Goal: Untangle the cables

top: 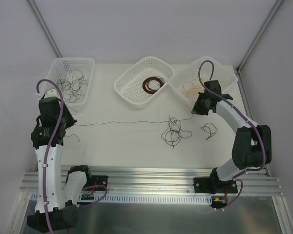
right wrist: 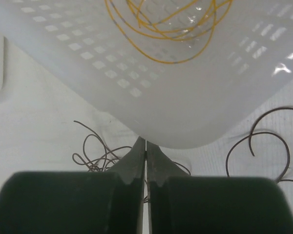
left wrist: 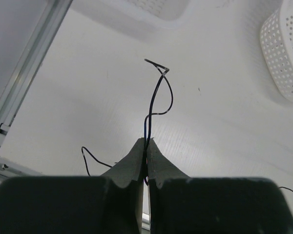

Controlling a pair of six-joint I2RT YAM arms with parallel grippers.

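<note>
In wrist cam only: L gripper [left wrist: 146, 143] pinches black cable [left wrist: 145, 127].

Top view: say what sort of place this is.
Likely a lab robot cell: a white table boxed in by plain panels, two arms bolted to an aluminium rail, baskets of wires.

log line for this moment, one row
left gripper: shut on black cable | right gripper: shut at its far end, hold unclear | tangle: loose on table

Glossy plastic basket [right wrist: 185, 112], matt white table [top: 127, 144], ribbed metal rail [top: 151, 176], smooth cables [top: 173, 129]
</note>
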